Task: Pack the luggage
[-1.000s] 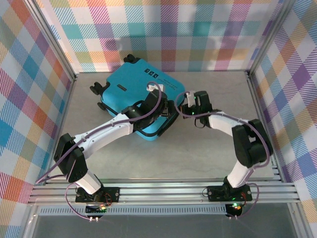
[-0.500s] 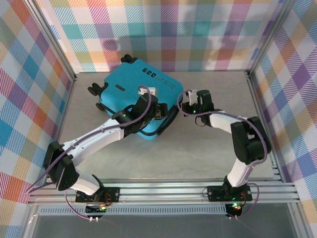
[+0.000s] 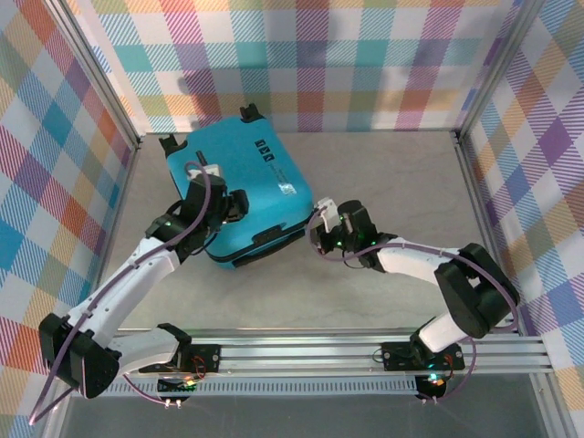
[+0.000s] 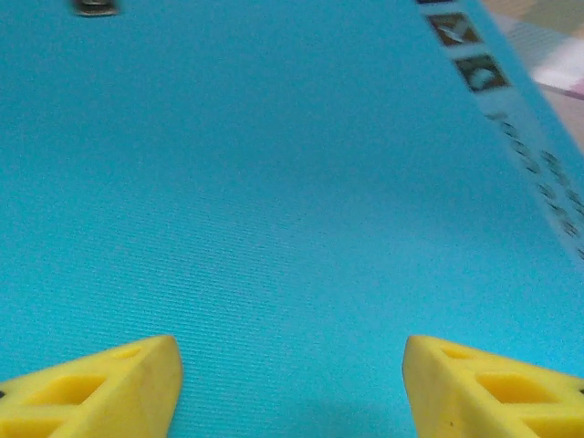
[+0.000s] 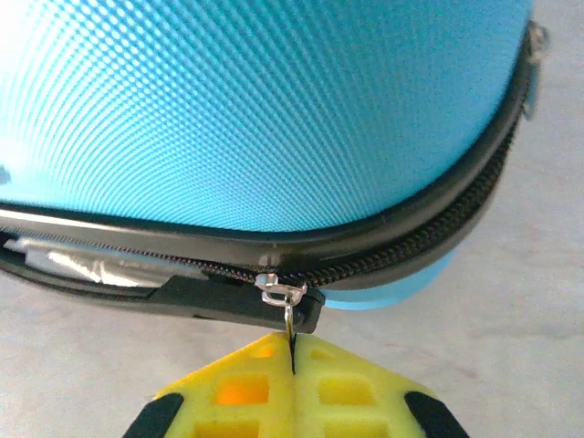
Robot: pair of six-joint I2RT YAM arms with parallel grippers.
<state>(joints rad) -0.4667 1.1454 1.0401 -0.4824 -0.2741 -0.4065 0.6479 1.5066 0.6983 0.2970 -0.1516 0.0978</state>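
The luggage (image 3: 260, 178) is a turquoise hard-shell suitcase lying closed on the grey table, turned at an angle, with its black wheels at the far left. My left gripper (image 3: 228, 203) hangs over the left part of its lid. In the left wrist view the shell (image 4: 274, 182) lies right under the gripper (image 4: 292, 383), whose yellow fingertips (image 4: 119, 383) stand wide apart and open. My right gripper (image 3: 317, 237) is at the suitcase's near right corner. There it (image 5: 294, 365) is shut on the small metal zipper pull (image 5: 290, 321), which hangs from the slider (image 5: 281, 290) on the black zipper edge (image 5: 429, 233).
Plaid walls and aluminium frame posts (image 3: 474, 164) close in the table on three sides. Bare grey tabletop (image 3: 392, 182) stretches to the right of the suitcase and in front of it. The arms' mounting rail (image 3: 301, 351) runs along the near edge.
The suitcase has swung round and shifted left. My left arm has moved left with it over the lid. My right gripper, still shut, has travelled down and left along the zipper edge.
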